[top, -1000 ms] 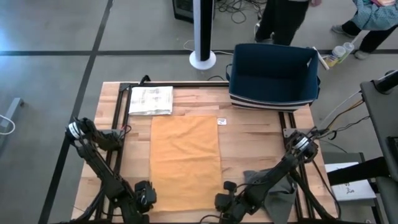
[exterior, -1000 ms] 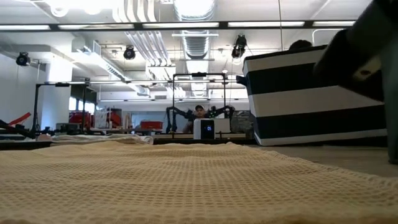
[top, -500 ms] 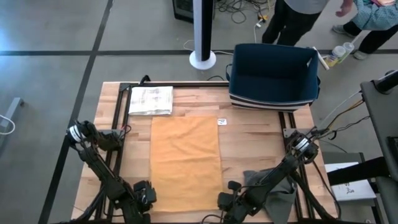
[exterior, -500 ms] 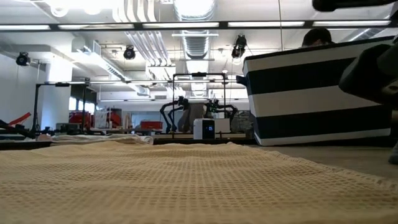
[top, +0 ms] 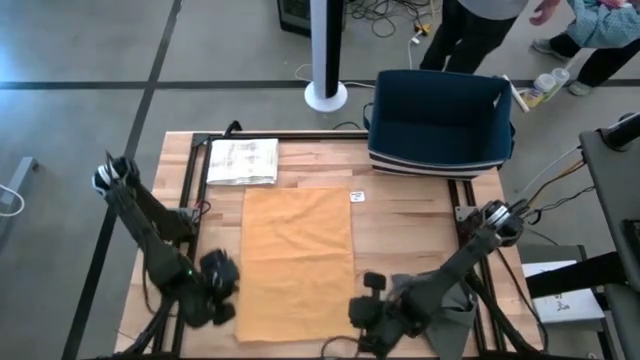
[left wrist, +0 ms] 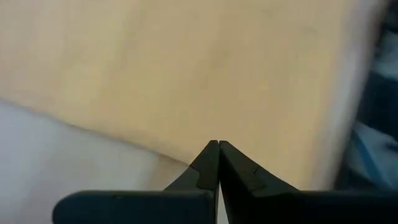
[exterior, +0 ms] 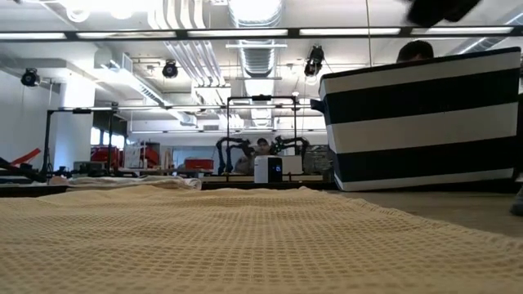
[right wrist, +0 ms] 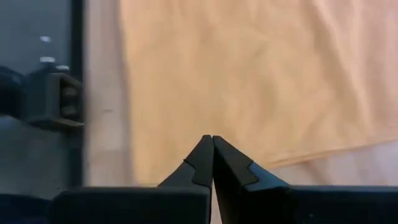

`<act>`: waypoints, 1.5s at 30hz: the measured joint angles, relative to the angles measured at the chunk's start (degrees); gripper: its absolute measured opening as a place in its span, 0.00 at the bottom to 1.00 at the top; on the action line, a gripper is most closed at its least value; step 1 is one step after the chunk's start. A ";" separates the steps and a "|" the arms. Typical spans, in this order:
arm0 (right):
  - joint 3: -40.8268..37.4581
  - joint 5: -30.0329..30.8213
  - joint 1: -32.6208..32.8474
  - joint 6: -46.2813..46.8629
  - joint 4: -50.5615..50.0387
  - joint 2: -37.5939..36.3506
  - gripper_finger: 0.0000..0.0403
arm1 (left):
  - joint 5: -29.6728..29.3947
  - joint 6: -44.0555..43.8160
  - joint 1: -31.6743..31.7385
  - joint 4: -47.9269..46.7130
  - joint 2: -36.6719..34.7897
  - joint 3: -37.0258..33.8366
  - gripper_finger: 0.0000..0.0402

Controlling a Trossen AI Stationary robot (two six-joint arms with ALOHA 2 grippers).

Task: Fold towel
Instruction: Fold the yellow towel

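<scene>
Lying flat and unfolded on the light wooden desk [top: 400, 225], the orange waffle-weave cloth towel [top: 297, 262] is seen at the centre. The left end effector [top: 215, 290] is found just beside the towel's near left edge, fingers pressed together, nothing held. The right end effector [top: 368, 305] is found by the near right corner, likewise closed and empty. A navy striped fabric bin [top: 440, 125] is noted at the far right.

Towel [top: 298, 262]: plain orange-tan, waffle weave. Table [top: 410, 235]: pale wood, black frame. Basket [top: 440, 122]: navy, white stripes. Folded cloth [top: 242, 161]: white, faint grey print. Crumpled cloth [top: 450, 300]: grey. Arms: black.
</scene>
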 joint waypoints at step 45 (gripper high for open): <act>-42.26 7.38 -23.08 18.64 21.19 -27.09 0.12 | -2.36 -20.07 25.26 -6.65 -20.06 -20.19 0.00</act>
